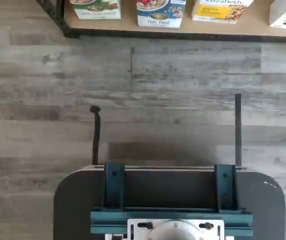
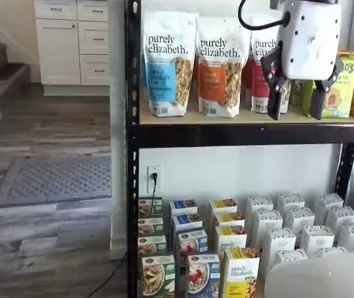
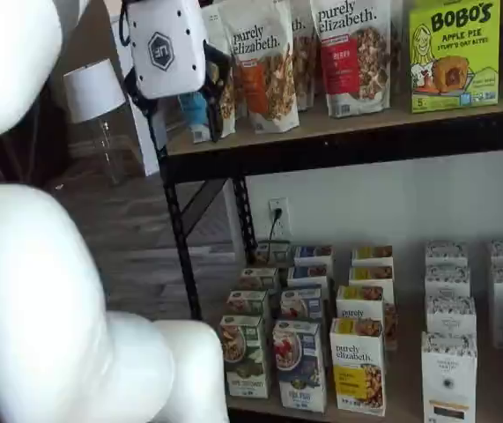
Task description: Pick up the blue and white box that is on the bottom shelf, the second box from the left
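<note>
The robot's gripper (image 2: 296,105) hangs high in front of the upper shelf's granola bags (image 2: 169,65), its two black fingers spread wide with nothing between them (ready, I judge, for a box's width). Far below, the blue and white box (image 3: 300,365) stands upright at the front of the bottom shelf (image 3: 392,407), leading its own row between a green-banded box (image 3: 244,356) and a yellow-banded one (image 3: 358,366), so it can be reached first.
</note>
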